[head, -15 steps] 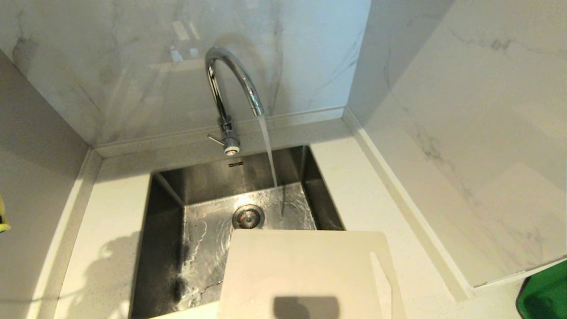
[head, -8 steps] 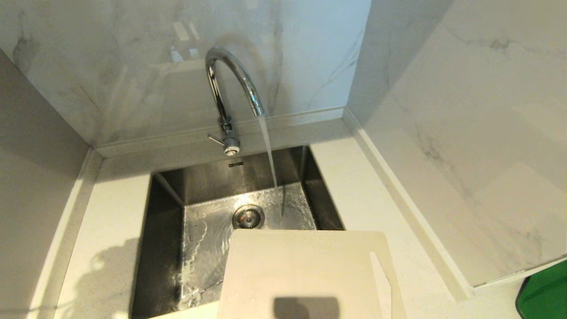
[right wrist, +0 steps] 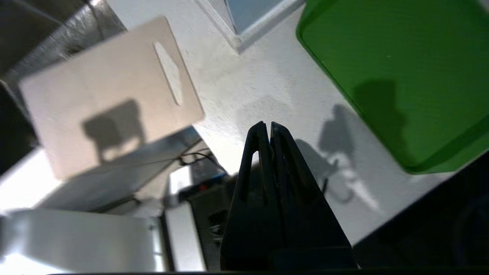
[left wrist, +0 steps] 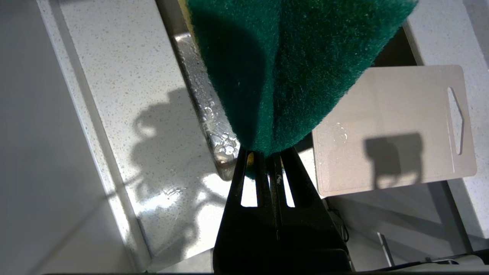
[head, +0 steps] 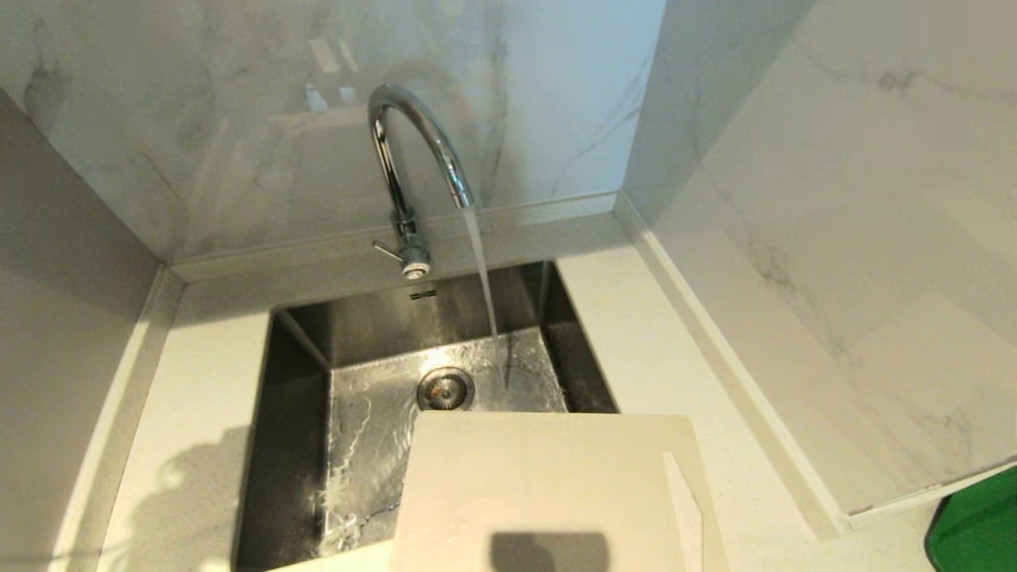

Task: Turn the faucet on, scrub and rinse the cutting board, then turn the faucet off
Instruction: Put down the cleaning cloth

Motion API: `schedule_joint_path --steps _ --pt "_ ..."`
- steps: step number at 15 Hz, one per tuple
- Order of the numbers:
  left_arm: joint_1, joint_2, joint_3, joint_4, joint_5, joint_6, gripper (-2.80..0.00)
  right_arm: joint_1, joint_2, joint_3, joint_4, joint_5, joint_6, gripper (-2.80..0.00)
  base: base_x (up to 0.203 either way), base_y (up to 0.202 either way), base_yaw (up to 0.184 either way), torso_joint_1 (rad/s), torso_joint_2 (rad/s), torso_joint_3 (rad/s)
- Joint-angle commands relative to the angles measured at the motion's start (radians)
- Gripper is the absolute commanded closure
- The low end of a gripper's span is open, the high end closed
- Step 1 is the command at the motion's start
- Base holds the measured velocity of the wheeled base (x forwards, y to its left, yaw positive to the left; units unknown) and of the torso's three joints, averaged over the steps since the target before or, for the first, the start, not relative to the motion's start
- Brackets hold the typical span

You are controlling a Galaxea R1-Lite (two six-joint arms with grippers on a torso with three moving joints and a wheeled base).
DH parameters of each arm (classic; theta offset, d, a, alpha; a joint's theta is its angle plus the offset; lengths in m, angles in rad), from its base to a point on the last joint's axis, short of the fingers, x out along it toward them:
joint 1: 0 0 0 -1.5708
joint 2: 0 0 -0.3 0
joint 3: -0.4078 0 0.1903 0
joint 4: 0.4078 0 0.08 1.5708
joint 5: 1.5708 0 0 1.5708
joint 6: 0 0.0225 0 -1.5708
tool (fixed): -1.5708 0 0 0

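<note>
The chrome faucet (head: 413,159) stands behind the steel sink (head: 294,413) and water (head: 483,270) runs from its spout into the basin. The cream cutting board (head: 548,492) lies flat across the sink's front right corner and the counter, its handle slot to the right. Neither gripper shows in the head view. My left gripper (left wrist: 267,156) is shut on a dark green scouring sponge (left wrist: 290,68), above the sink's front left corner, with the cutting board (left wrist: 393,126) off to its side. My right gripper (right wrist: 266,128) is shut and empty above the counter, right of the cutting board (right wrist: 107,95).
A bright green tray (right wrist: 393,72) lies on the counter at the far right, its corner also in the head view (head: 973,520). Marble walls close in the back and right. The drain (head: 445,389) lies in the wet basin. White counter (head: 199,397) flanks the sink.
A yellowish bit at the head view's left edge has gone out of view, and the shadow on the left counter has shifted. Water keeps running; the board has not moved.
</note>
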Motion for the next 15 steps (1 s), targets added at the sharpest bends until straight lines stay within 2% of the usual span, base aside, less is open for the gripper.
schedule_joint_path --steps 1,5,7,9,13,15 --pt "0.000 0.009 -0.003 0.001 0.000 -0.001 0.00 -0.033 -0.156 0.091 0.008 -0.004 -0.087 0.00 0.000 0.000 0.000 0.000 0.00 0.000" --pt "0.000 0.015 -0.015 0.003 0.000 -0.001 0.00 -0.056 -0.391 0.326 -0.006 -0.004 -0.260 0.00 0.000 0.000 0.000 0.000 0.00 0.000" --pt "0.000 0.014 -0.015 0.004 0.001 -0.001 0.00 -0.061 -0.449 0.492 -0.122 -0.001 -0.343 0.00 0.000 0.000 0.000 0.000 0.00 0.000" --pt "0.000 0.012 -0.015 0.004 0.001 -0.001 0.00 -0.063 -0.460 0.689 -0.372 0.001 -0.395 0.00 0.000 0.000 0.000 0.000 0.00 0.000" --pt "0.000 0.009 -0.020 0.004 0.009 -0.001 0.00 -0.065 -0.466 1.243 -1.127 0.002 -0.510 0.00 0.000 0.000 0.000 0.000 0.00 0.000" --pt "0.000 0.006 -0.018 0.006 0.010 -0.001 0.00 -0.065 -0.467 1.452 -1.485 0.004 -0.587 0.00 0.000 0.000 0.000 0.000 0.00 0.000"
